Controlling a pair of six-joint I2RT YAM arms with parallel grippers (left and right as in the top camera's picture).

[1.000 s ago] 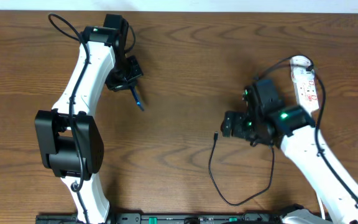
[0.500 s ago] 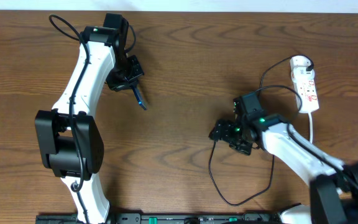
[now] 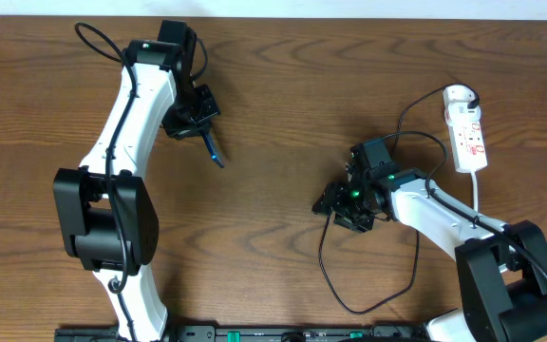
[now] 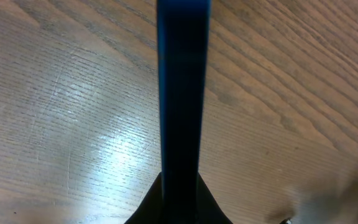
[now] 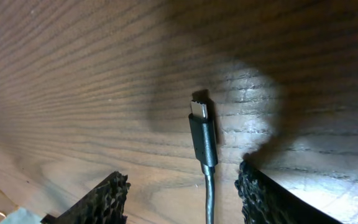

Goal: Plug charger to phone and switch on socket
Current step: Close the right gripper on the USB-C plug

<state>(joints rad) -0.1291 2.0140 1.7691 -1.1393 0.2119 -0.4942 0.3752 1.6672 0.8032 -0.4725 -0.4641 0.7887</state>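
Starting at the near edge of the desk [image 3: 273, 95], the charger [image 3: 321, 261] was found lying in a wide loose loop of thin black cable, which curved out toward the front edge and back up on either side. One end of that loop ran up to the right hand [image 5: 182, 186], which was positioned low over the wood. The right wrist view showed the plug tip [image 5: 202, 130] lying flat on the desk, metal end pointing away from the camera. The two black fingers [image 5: 104, 196] stood one on each side of the cable just behind it. The fingers were partly apart and clear wood showed between each of them and the cable, so this hand had hold of nothing. Further back and well to the left, the left hand [image 3: 200, 128] was clamped fully tight on the phone [image 4: 183, 93]. The left wrist view showed the phone edge-on as a narrow dark blue slab rising from between the fingers. Below it lay only bare desk. Whether its lower end touched the wood could not be determined. The phone and the plug tip were well apart. Farthest back, at the right, the socket [image 3: 469, 141] lay flat, with its rounded white plug at the far end and a white cord [image 3: 478, 195] leading back toward the near edge.
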